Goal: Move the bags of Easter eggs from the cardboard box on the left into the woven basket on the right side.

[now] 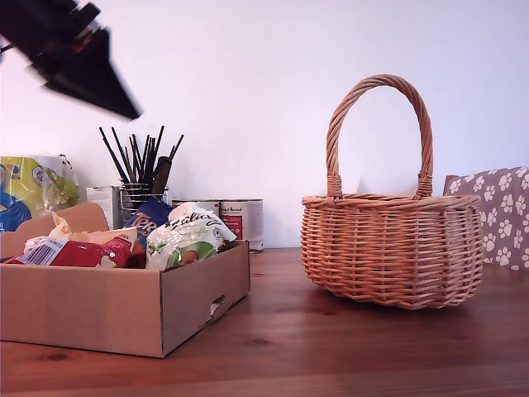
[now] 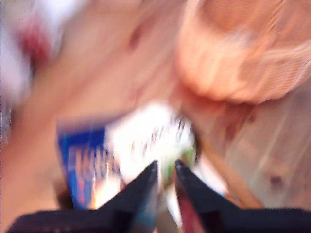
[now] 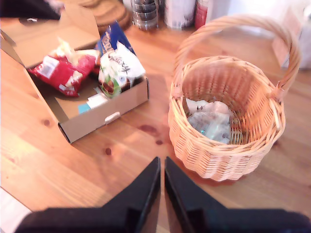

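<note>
Wicker basket stands well apart from the cardboard box on the table in the exterior view; several bags of Easter eggs remain in the box. First wrist view, blurred: my first pincer hangs above those bags, nearly closed, empty. Second wrist view: my second pincer nearly closed, empty, high; one pale bag already in the basket, contents unclear.

A plain pale wall in soft, even light backs a reddish-brown knotted wooden desk, with a paw-print cushion at three o'clock and tins near nine o'clock in the exterior view.
</note>
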You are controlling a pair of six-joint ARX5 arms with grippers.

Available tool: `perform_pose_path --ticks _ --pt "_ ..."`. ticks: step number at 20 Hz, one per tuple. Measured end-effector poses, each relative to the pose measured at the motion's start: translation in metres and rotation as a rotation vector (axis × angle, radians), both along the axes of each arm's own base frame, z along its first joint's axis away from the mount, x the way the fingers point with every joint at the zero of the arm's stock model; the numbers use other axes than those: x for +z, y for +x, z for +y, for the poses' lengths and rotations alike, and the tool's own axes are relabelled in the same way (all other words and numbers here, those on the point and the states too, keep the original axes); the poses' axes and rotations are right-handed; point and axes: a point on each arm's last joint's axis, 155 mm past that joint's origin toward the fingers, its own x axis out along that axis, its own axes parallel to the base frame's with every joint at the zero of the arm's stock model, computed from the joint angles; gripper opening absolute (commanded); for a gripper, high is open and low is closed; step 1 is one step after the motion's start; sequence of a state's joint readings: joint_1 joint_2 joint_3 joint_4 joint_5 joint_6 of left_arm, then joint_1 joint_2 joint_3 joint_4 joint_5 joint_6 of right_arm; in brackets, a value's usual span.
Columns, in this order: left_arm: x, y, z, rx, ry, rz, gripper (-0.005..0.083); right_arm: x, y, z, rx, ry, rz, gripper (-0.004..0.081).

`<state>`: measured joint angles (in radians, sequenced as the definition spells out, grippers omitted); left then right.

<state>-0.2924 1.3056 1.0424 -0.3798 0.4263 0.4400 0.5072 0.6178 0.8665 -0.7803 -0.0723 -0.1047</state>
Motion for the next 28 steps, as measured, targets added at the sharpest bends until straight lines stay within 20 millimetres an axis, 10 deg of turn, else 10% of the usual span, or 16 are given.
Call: perform_pose_path --ticks 2,4,14,18,28 --pt "0.0 0.008 -0.01 -0.059 0.01 -0.057 0.0674 -0.002 0.001 0.001 0.0 -0.004 0.007 -0.0013" --pt "-0.017 0.025 -0.019 -0.091 0.031 -0.081 0.079 -0.002 0.001 0.001 0.0 -0.004 0.007 -0.0013" --pt "-0.038 0.08 -0.06 -0.229 0.052 -0.119 0.078 -0.003 0.0 0.0 0.0 -0.008 0.013 -0.0013" --pt "-0.085 0.095 -0.061 -0.248 0.107 0.061 0.078 -0.003 -0.001 0.0 0.0 -0.008 0.013 -0.0013" --pt "-0.136 0.037 -0.044 -0.301 0.201 0.418 0.078 -0.003 -0.001 0.0 0.0 -0.007 0.012 -0.0013"
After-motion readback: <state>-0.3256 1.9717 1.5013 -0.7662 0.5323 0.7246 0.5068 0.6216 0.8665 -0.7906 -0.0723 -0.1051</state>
